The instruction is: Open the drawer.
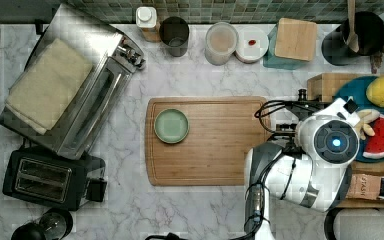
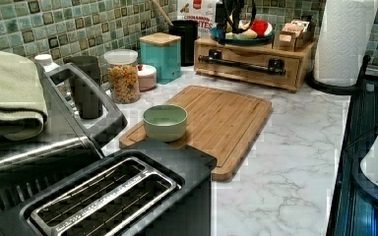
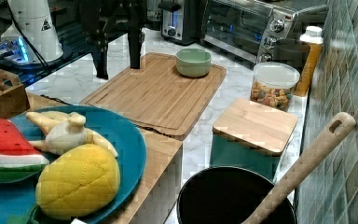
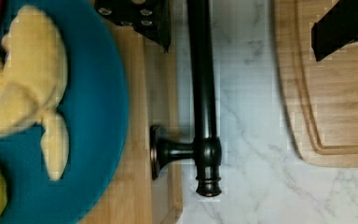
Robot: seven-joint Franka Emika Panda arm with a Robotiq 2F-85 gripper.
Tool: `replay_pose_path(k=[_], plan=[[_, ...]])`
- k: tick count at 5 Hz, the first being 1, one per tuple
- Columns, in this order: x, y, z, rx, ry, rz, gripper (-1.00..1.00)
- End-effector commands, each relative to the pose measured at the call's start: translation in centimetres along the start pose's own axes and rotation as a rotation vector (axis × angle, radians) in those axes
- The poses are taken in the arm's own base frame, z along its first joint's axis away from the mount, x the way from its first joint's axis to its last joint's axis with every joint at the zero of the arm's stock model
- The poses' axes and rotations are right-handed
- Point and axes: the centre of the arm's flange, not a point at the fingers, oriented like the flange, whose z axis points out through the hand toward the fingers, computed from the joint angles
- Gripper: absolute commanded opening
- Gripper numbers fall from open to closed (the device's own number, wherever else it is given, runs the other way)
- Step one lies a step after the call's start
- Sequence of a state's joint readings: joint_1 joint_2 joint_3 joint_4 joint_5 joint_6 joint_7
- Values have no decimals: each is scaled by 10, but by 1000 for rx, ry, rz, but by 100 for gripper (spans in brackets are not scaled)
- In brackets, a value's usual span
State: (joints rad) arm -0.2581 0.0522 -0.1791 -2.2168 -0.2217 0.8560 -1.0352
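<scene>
— Where is the drawer?

— Closed, under the blue plate, at the counter's far end in the left view.

— And your gripper?

— Spread wide, my fingers hovering above the bar handle; its long axis runs below them, crosswise to my pull.

Counter: you have white marble countertop all around the cutting board.
Wall: green mosaic tile backsplash behind the cutting board.
</scene>
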Motion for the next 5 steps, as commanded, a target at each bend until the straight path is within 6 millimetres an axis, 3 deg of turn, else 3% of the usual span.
replay_pose_path(k=[1,3,4,5], plan=[[-3,-18,14,-35,-12,-29,100],[0,-12,41,-74,-46,-46,100],[-8,-1,54,-64,-56,-17,100],[-13,-3,69,-45,-34,22,100]])
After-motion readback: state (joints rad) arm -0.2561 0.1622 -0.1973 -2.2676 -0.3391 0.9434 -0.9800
